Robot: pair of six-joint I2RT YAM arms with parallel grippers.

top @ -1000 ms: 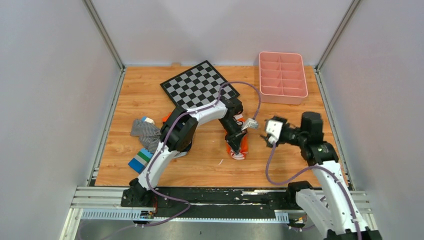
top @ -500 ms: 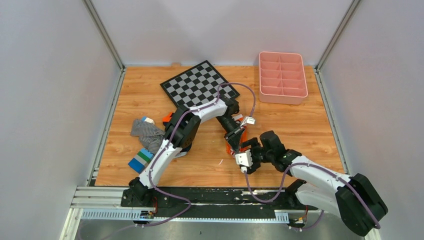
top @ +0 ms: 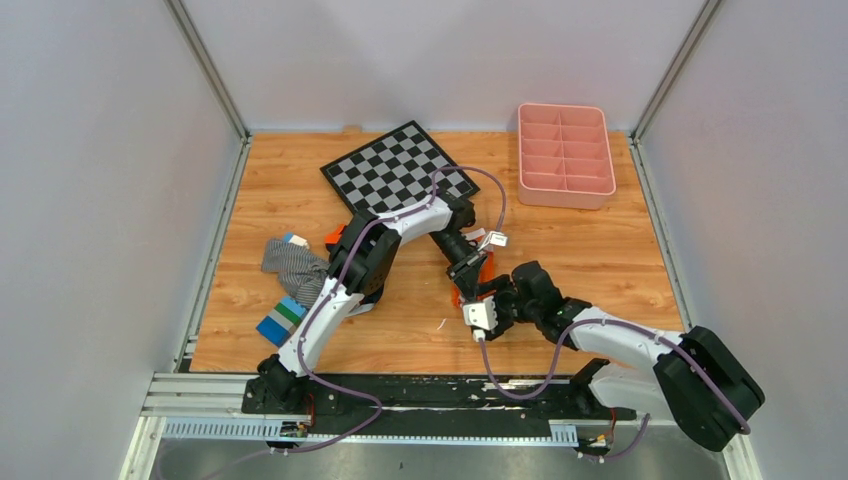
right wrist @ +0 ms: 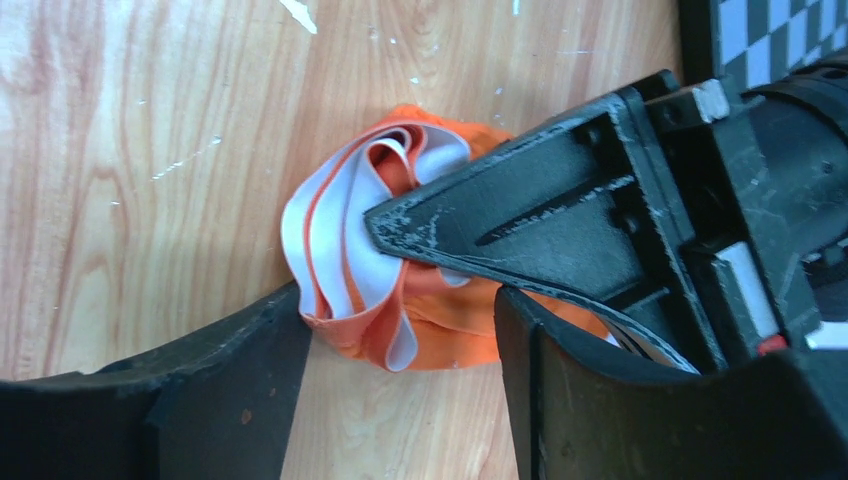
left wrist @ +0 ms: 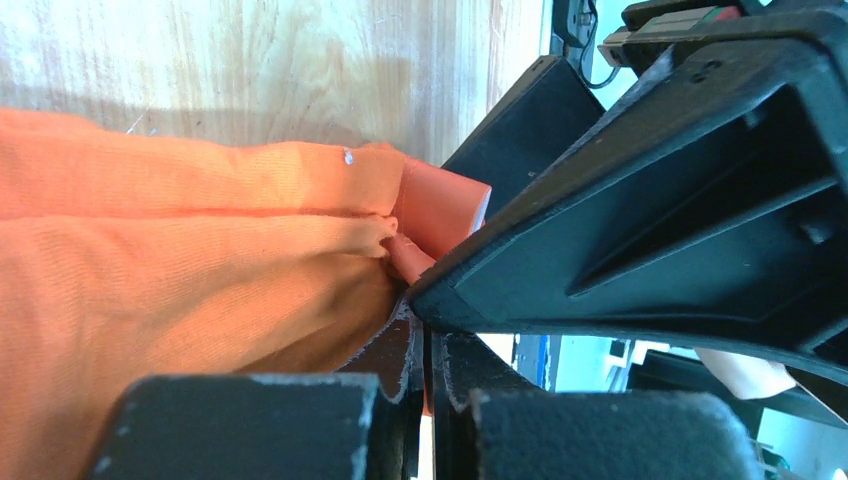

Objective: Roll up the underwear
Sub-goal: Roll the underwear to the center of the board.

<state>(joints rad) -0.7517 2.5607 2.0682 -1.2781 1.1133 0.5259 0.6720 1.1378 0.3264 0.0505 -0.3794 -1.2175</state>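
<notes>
The orange underwear (top: 460, 293) lies bunched into a loose roll on the wooden table, its white trim bands (right wrist: 330, 250) curled at the end. My left gripper (top: 468, 280) reaches down into the roll and is shut on a fold of the orange fabric (left wrist: 200, 260); its black fingers (right wrist: 520, 210) also show in the right wrist view. My right gripper (top: 487, 300) is open, with one finger on each side of the roll (right wrist: 440, 335) just above the table. Its black finger (left wrist: 650, 200) fills the right of the left wrist view.
A checkerboard (top: 400, 170) lies at the back middle and a pink compartment tray (top: 565, 155) at the back right. A grey striped garment (top: 290, 260) and a blue and green folded item (top: 280, 318) lie at the left, by the left arm.
My right arm has swung in from the right side and come down to the underwear, its open fingers now around the roll. My left gripper stays on the fabric.
</notes>
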